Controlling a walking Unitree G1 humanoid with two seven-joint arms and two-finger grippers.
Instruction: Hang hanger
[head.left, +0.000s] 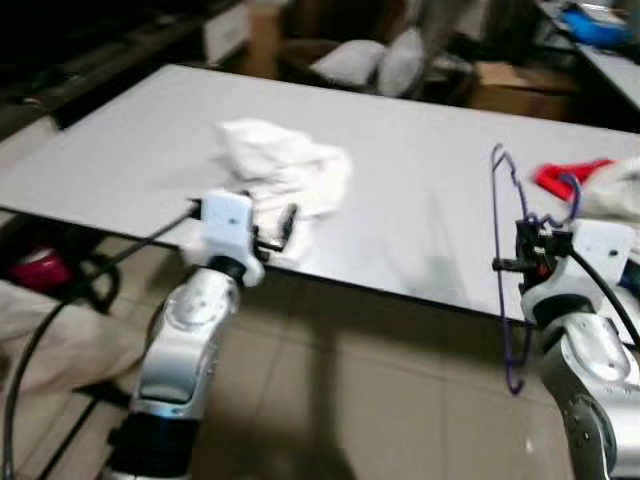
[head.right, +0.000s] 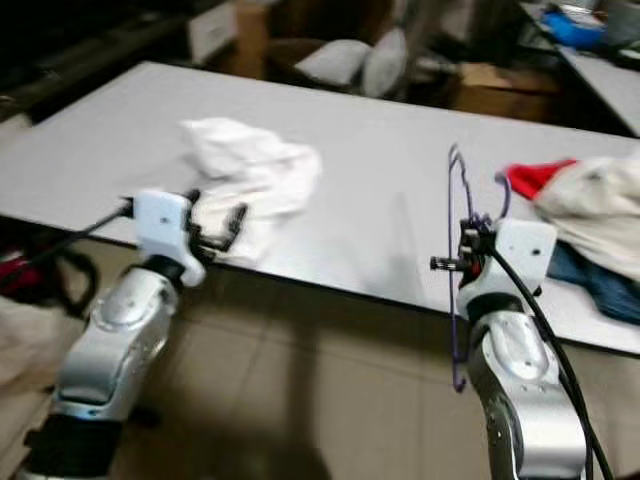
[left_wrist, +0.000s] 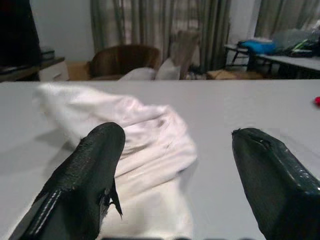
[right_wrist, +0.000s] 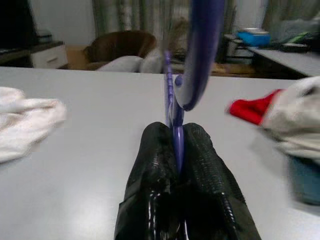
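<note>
At the near edge of the grey table (head.left: 420, 130), the right gripper (head.left: 527, 262) is clenched on the purple hanger (head.left: 503, 270), which is turned on its side with its hook to the right and its long bar running up and down at the left. Thin, light and stiff-looking, it would probably swing or twist in a loose hold, so the pinch on the frame near the neck seems sensible. The left gripper (left_wrist: 175, 165) hovers with fingers spread before the crumpled white cloth (head.left: 280, 170).
</note>
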